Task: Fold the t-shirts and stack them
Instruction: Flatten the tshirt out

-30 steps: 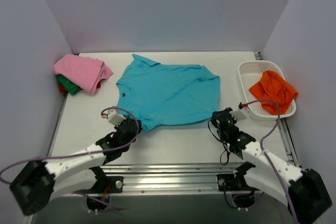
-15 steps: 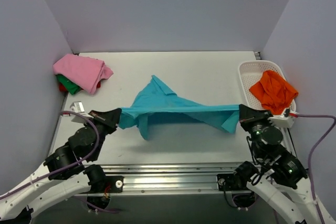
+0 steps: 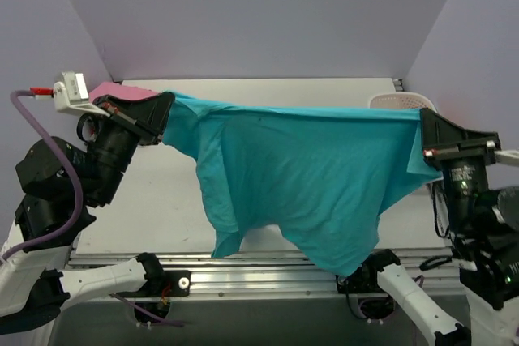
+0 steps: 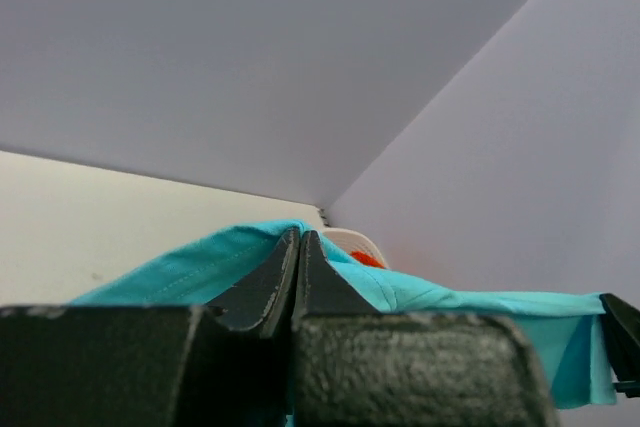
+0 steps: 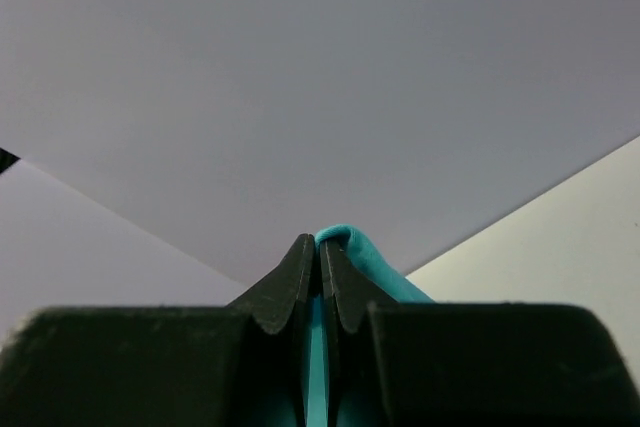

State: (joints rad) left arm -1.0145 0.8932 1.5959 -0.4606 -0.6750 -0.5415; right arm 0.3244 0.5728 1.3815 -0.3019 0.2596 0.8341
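Observation:
The teal t-shirt [image 3: 308, 176] hangs stretched in the air between both grippers, high above the table, its lower edge drooping toward the near rail. My left gripper [image 3: 168, 103] is shut on its left end; the left wrist view shows the jaws closed on teal cloth [image 4: 190, 267]. My right gripper [image 3: 423, 117] is shut on its right end; the right wrist view shows teal cloth [image 5: 352, 247] pinched between the jaws. The pink shirt [image 3: 109, 89] peeks out behind the left arm. The green and red shirts are hidden. A bit of the orange shirt [image 4: 366, 260] shows in the left wrist view.
The white lattice basket [image 3: 396, 101] stands at the right, mostly hidden behind the hanging shirt; its rim also shows in the left wrist view [image 4: 348, 240]. Purple walls enclose the table on three sides. The metal rail [image 3: 268, 269] runs along the near edge.
Both grippers took hold of the teal shirt's near edge, then rose and drew apart. The shirt has come off the table and now hangs spread out between them.

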